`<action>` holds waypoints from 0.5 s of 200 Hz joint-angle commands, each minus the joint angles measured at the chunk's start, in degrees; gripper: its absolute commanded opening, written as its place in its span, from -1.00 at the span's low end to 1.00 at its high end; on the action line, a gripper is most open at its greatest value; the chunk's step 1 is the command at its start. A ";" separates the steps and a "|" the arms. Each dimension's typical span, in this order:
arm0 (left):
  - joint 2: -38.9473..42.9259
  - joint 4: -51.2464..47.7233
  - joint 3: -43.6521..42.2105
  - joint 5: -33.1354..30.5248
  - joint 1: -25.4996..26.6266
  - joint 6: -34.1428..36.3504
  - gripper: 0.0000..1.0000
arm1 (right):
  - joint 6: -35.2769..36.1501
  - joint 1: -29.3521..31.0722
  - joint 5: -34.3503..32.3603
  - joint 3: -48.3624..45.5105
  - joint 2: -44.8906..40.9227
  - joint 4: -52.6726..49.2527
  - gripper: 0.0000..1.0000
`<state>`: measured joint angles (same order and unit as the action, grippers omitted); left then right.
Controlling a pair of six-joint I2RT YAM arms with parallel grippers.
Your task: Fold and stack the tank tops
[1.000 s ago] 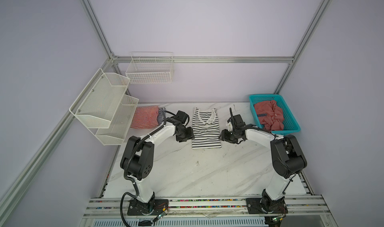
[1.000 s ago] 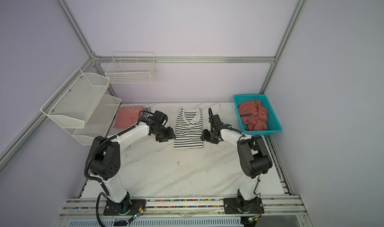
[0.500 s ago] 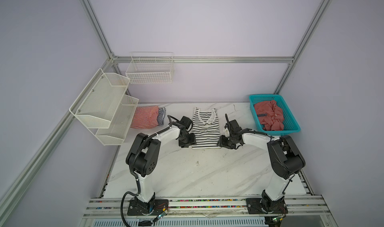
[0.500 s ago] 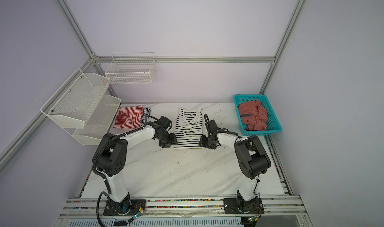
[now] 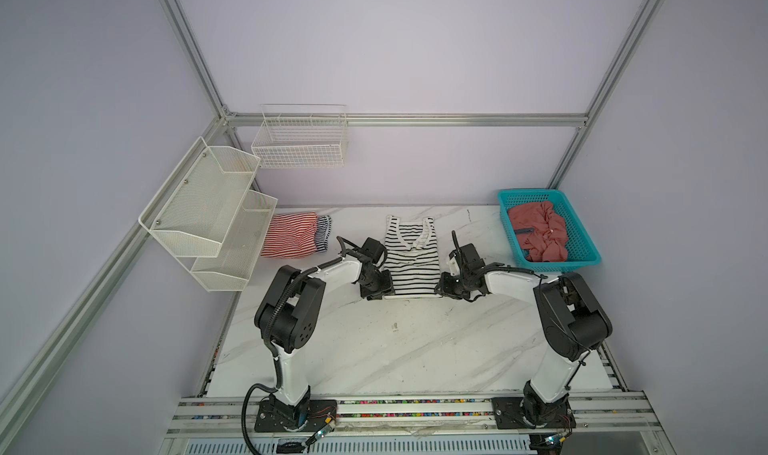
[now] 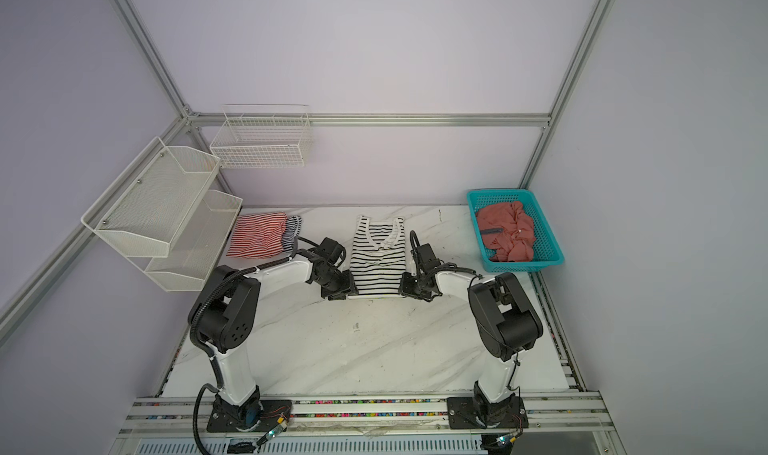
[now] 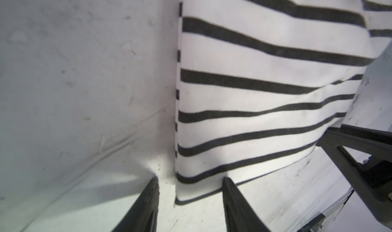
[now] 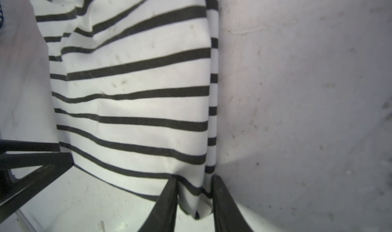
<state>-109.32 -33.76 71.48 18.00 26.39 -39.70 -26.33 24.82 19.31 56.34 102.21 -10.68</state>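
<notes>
black-striped top (image 5: 411, 261) lies flat on the table (image 5: 395, 349), neckline to the far side, hem toward the arm bases; spread this way so you can take both hem corners at once. left hand (image 7: 191, 180) sits at one hem corner, fingers apart and straddling it, one tip on bare marble, the other over the cloth: not gripping yet. right hand (image 8: 194, 178) at the opposite corner is narrow, cloth bunched between its fingers but the gap still closing: not pinched yet. judgement: step in hand is the hem-to-neck fold; close both before you lift, or the hem rises skewed. red-white striped top (image 5: 291, 236) lies folded far left, navy-white striped top (image 5: 323, 234) showing at its edge, apparently beneath: that is your stack spot. salmon top (image 5: 538, 232) waits crumpled in the basket (image 5: 559, 266).
</notes>
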 commanded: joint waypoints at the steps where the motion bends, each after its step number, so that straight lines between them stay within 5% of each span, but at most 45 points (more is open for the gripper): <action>1: -1.15 2.38 -2.39 2.12 0.24 -1.40 -0.24 | -0.68 0.63 -0.43 -3.06 2.16 -4.20 -0.53; 35: -0.22 2.93 -3.88 2.72 0.38 -1.78 -0.74 | -0.85 0.67 0.21 -3.33 1.84 -3.34 -1.00; 51: 1.08 2.94 -5.34 2.71 0.65 -1.78 -1.00 | -1.28 0.93 -0.06 -4.77 0.03 -2.75 -1.00; 100: 8.99 2.91 -13.01 1.19 3.22 -4.51 -1.00 | -6.51 3.49 -0.68 -13.69 -11.84 0.17 -1.00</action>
<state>-105.21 -29.21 63.37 20.56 27.73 -41.80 -29.32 26.46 20.38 46.89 95.13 -7.79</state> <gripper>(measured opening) 0.047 0.049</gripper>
